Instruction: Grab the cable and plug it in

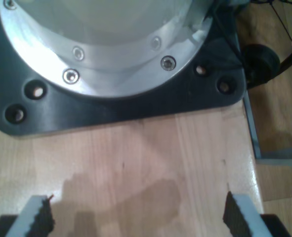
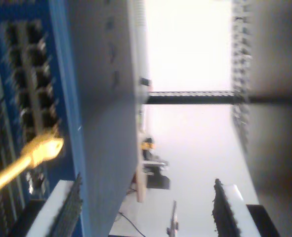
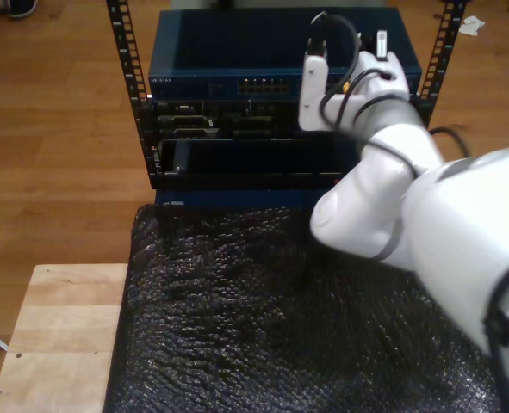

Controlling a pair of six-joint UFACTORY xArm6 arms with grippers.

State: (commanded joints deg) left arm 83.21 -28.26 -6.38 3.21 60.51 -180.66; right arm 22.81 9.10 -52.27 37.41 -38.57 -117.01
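The cable (image 2: pixel 10 173) is orange-yellow, and its yellow plug end (image 2: pixel 46 148) sits against a port in the row of ports on the blue switch (image 2: pixel 66 74). Whether the plug is seated I cannot tell. My second gripper (image 2: pixel 146 210) is open beside the switch's grey side, its ridged fingers (image 2: pixel 69 210) apart with nothing between them and the cable off to one side. In the exterior view my second gripper (image 3: pixel 345 69) hovers at the switch (image 3: pixel 237 52), toward that view's upper right. My first gripper (image 1: pixel 136 217) is open over bare wood, holding nothing.
A black perforated rack (image 3: pixel 129 77) holds the switch and other units. A black bubble-textured sheet (image 3: pixel 263 318) covers the table in front, with bare wood (image 3: pixel 56 327) at the exterior view's left. A robot base (image 1: pixel 111 44) on a black plate (image 1: pixel 136 108) stands before my first gripper.
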